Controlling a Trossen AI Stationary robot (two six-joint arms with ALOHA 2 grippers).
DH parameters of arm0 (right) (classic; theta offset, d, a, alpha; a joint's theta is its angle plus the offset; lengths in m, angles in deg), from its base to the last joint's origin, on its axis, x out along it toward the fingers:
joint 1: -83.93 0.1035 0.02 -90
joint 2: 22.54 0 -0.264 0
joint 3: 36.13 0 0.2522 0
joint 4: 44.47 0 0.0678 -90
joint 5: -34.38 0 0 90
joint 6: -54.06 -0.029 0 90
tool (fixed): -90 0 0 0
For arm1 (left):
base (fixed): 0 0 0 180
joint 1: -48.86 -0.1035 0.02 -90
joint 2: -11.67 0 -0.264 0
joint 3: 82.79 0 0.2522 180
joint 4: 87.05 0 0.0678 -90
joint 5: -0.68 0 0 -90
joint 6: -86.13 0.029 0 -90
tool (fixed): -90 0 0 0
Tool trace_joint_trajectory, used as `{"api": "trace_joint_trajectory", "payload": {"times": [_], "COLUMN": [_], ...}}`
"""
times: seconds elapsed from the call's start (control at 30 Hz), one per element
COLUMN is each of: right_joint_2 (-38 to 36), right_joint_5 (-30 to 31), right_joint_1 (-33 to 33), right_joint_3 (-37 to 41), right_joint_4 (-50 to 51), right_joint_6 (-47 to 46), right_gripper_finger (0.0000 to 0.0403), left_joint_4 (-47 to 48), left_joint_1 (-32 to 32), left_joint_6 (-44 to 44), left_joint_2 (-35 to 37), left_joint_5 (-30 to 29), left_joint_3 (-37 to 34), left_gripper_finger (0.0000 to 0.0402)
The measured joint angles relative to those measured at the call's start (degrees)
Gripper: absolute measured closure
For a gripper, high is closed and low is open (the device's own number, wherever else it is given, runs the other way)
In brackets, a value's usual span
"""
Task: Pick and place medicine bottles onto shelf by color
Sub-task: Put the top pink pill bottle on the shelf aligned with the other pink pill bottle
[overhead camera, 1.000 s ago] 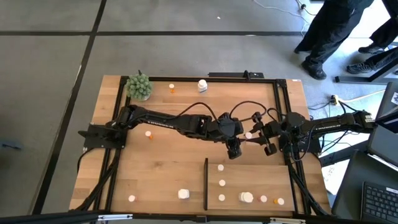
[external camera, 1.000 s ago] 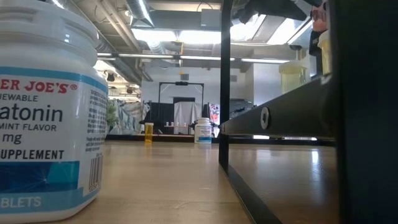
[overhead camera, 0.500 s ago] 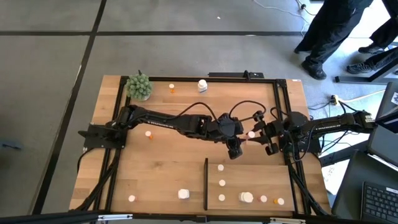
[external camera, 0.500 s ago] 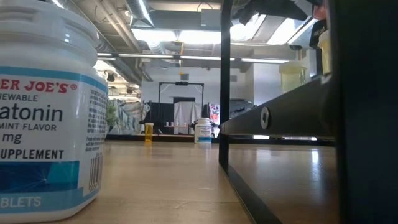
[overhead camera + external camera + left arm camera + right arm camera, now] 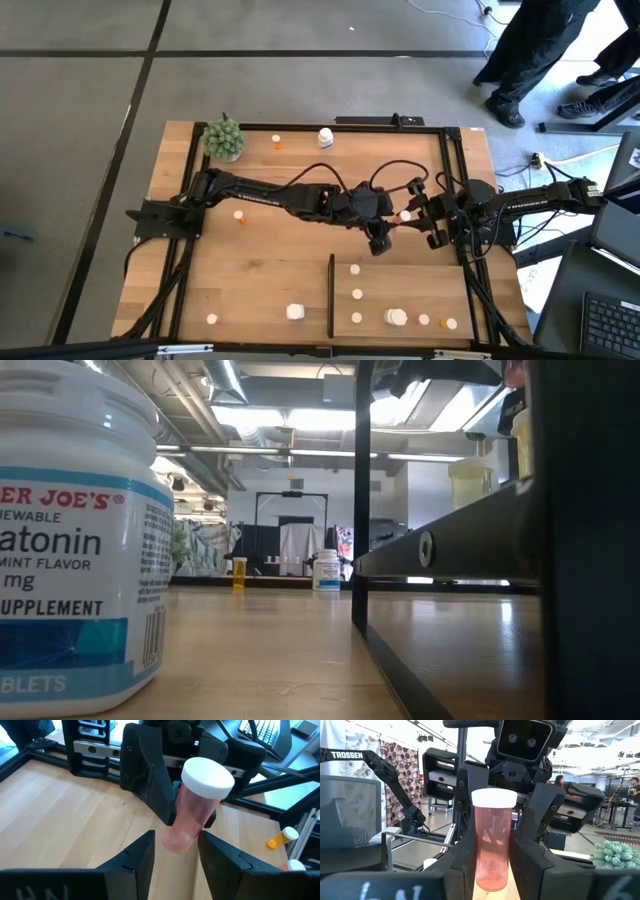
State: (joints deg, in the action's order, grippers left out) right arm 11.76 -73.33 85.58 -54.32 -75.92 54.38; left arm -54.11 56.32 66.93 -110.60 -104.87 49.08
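Mid-handoff above the counter (image 5: 250, 270): the orange bottle (image 5: 491, 840) is pinched in the right gripper (image 5: 492, 845) fingers, with the left gripper (image 5: 175, 847) fingers still part open at its base, near the shelf (image 5: 420, 292). Next I'd guess one lets go so the other can carry it over

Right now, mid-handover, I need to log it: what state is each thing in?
orange bottle: capped, off the table, between both grippers.
right gripper: shut on the orange bottle.
left gripper: at the bottle's base, still part open.
melatonin bottle: upright, lid on.
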Motion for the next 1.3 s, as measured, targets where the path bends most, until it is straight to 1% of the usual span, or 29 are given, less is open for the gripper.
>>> {"api": "trace_joint_trajectory", "payload": {"times": [0.17,0.3,0.7,0.8,1.07,1.17,1.3], "right_joint_2": [0.0,0.0,0.0,0.0,0.0,0.0,0.0], "right_joint_5": [0.1,0.3,0.3,0.5,0.7,0.7,0.7], "right_joint_1": [0.0,0.0,0.0,-0.1,-0.1,-0.1,-0.1], "right_joint_3": [0.0,0.0,0.0,0.0,0.0,0.0,0.0], "right_joint_4": [0.1,0.4,0.1,0.1,0.3,0.3,0.3], "right_joint_6": [0.0,0.0,-0.1,-0.1,-0.3,-0.5,-0.5], "right_gripper_finger": [0.03,0.03,0.03,0.03,0.03,0.03,0.03], "left_joint_4": [0.0,-0.7,-1.8,-2.0,-2.0,-2.0,-2.0], "left_joint_1": [-0.1,-0.2,-0.6,-0.7,-0.6,-0.6,-0.6], "left_joint_6": [-0.4,-2.8,-1.2,-1.2,0.7,0.7,0.7], "left_joint_2": [-0.1,-1.1,-1.6,-1.6,-1.6,-1.6,-1.6], "left_joint_5": [0.1,0.4,0.6,0.7,0.3,0.2,0.2], "left_joint_3": [0.0,0.0,0.0,0.0,0.0,0.0,0.0], "left_gripper_finger": [0.0257,0.0257,0.026,0.0271,0.0325,0.0332,0.0332]}}
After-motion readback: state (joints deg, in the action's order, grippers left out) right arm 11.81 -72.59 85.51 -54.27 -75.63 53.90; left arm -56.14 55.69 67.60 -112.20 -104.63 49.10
